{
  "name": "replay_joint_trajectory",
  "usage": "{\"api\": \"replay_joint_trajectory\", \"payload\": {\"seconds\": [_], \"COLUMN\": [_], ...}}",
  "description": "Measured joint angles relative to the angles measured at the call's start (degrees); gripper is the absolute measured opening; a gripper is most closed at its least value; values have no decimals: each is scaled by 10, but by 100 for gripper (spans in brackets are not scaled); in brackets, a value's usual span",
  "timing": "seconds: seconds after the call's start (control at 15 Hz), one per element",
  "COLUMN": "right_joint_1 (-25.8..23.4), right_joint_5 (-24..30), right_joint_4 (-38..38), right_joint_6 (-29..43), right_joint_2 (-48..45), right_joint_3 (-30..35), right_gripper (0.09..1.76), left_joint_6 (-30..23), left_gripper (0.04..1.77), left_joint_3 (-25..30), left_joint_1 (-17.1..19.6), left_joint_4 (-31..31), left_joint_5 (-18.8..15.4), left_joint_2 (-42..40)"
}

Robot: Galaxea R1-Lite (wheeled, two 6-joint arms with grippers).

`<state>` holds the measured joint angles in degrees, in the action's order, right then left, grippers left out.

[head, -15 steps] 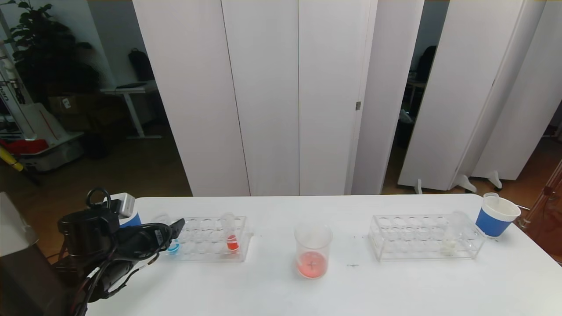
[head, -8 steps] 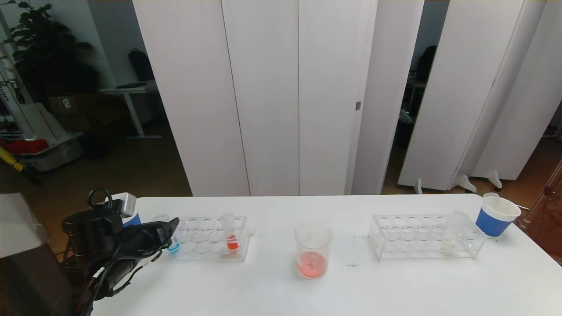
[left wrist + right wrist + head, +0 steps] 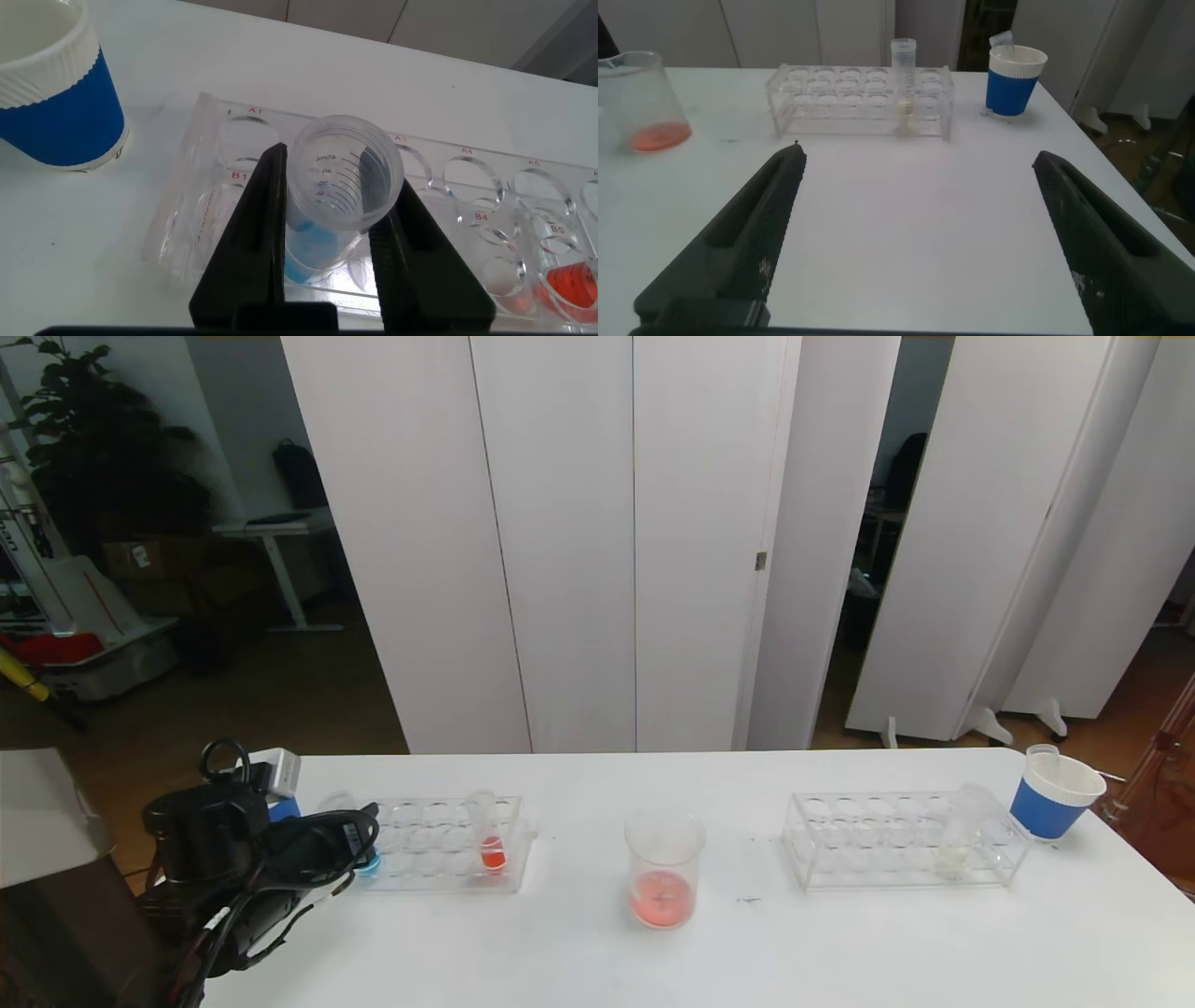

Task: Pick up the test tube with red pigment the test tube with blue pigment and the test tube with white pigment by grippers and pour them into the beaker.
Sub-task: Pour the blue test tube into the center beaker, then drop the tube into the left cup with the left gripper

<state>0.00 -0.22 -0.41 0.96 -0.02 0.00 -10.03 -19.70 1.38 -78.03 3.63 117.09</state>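
The left gripper (image 3: 327, 233) is clamped on the upright test tube with blue pigment (image 3: 338, 191) at the rack's (image 3: 448, 187) left end; the beaker (image 3: 664, 868) stands toward the table's middle. The right gripper (image 3: 920, 229) stays apart, idle.

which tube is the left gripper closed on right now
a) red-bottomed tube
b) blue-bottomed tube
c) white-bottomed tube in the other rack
b: the left gripper has a finger pressed to each side of the test tube with blue pigment, which stands in its rack.

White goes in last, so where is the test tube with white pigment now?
In the head view, the test tube with white pigment stands in the right-hand rack, near its right end, beside the blue paper cup.
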Motion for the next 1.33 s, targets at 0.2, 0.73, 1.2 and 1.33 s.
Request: {"api": "replay_joint_trajectory", "payload": {"seconds": [0.2,0.73,1.2,1.33], "right_joint_1": [0,0,0,0], "right_joint_5": [0,0,0,0], "right_joint_4": [0,0,0,0], "right_joint_6": [0,0,0,0], "right_joint_2": [0,0,0,0], "right_joint_3": [0,0,0,0], "right_gripper": [175,175,175,175], "left_joint_6": [1,7,24,26], "left_gripper": [60,59,59,59], "left_joint_3": [0,2,-1,-4], "left_joint_1": [0,-3,-10,-11], "left_joint_4": [1,11,23,42], "left_joint_5": [1,-2,-8,-10], "left_joint_2": [-2,-32,-85,-104]}}
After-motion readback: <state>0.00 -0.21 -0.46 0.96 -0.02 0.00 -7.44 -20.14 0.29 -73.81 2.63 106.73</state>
